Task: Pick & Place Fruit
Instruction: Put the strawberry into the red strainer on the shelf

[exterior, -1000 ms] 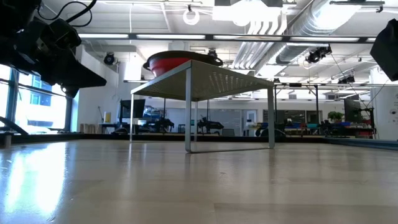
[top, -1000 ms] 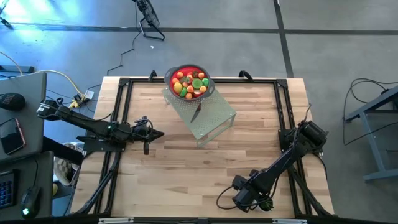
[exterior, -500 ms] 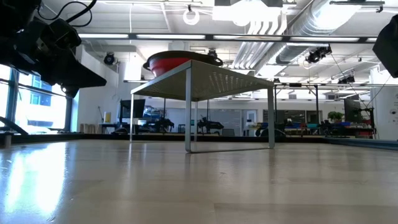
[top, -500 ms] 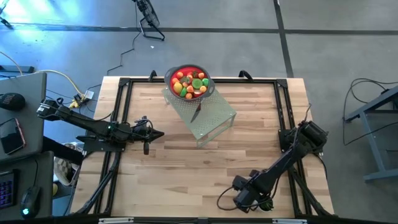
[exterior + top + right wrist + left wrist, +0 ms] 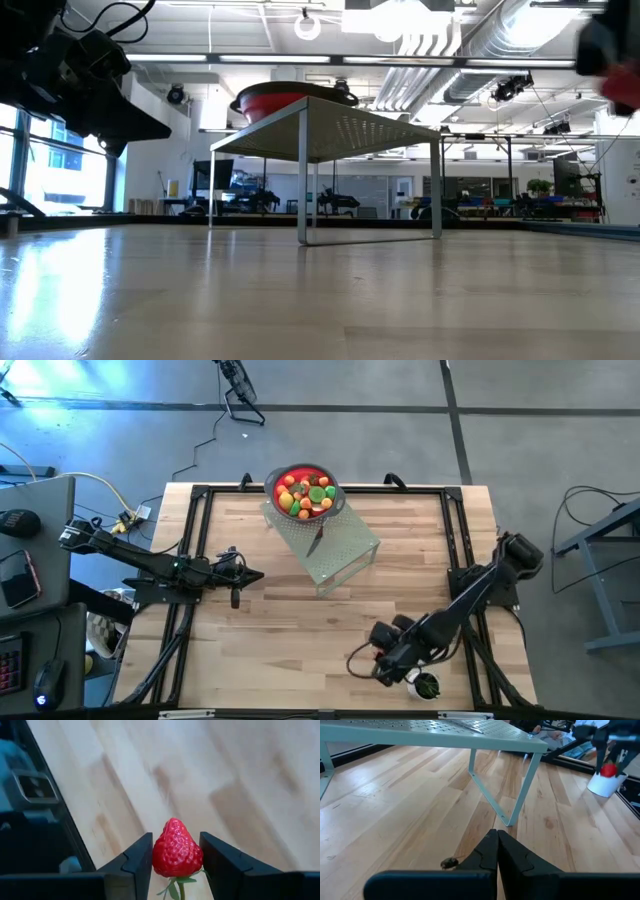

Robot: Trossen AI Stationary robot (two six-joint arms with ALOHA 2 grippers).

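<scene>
Red toy strawberry (image 5: 177,848) pinched between right gripper (image 5: 176,855) fingers, above table, left gripper (image 5: 497,845) closed, empty

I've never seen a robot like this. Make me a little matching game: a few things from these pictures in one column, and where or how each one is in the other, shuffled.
Things
1. strawberry
2. red bowl
3. left gripper
4. knife

Places or states
A. lying flat on the mesh stand, just in front of the bowl
B. fingers pressed together, holding nothing
C. on one end of the mesh stand, full of fruit
D. clamped between the fingers of the right gripper

Pairs: 1-D, 2-C, 3-B, 4-A
</scene>
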